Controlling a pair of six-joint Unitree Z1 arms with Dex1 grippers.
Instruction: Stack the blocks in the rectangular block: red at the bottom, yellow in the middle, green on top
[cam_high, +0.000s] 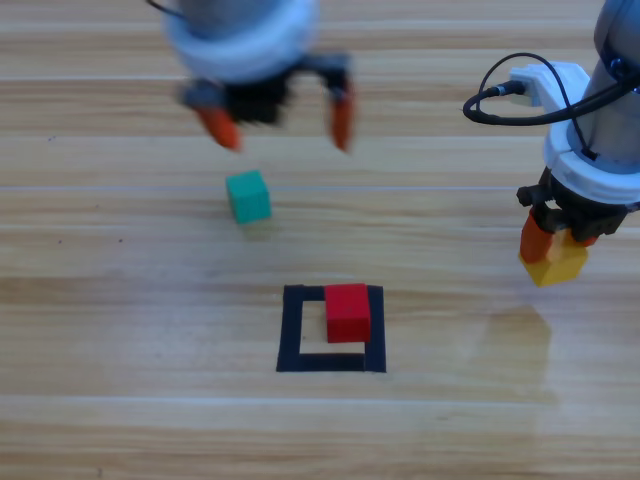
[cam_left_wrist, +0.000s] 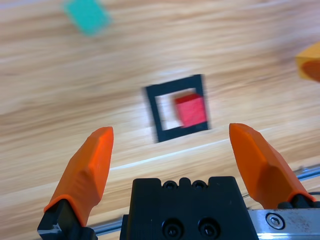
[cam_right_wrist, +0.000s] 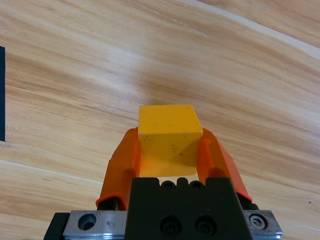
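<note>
Up top in the high view, the left arm (cam_high: 240, 40) is smeared with blur and sliced off by the picture's edge, and the right arm (cam_high: 610, 90) runs out at the corner. The rectangular block (cam_right_wrist: 2, 94) is just a black sliver at the right wrist view's left edge. In the left wrist view the yellow cube (cam_left_wrist: 310, 61) is clipped at the right edge and the green cube (cam_left_wrist: 88, 16) is fuzzy.

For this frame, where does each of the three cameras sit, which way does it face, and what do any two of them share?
High view: fixed overhead, looking down on the wooden table; both arms enter from the top, left gripper open, right gripper holding the yellow cube.
Left wrist view: looks along its open jaws at the black tape rectangle.
Right wrist view: looks along jaws shut on the yellow cube.
Shared: the high and left wrist views both show the red cube inside the rectangle, and the green cube.
</note>
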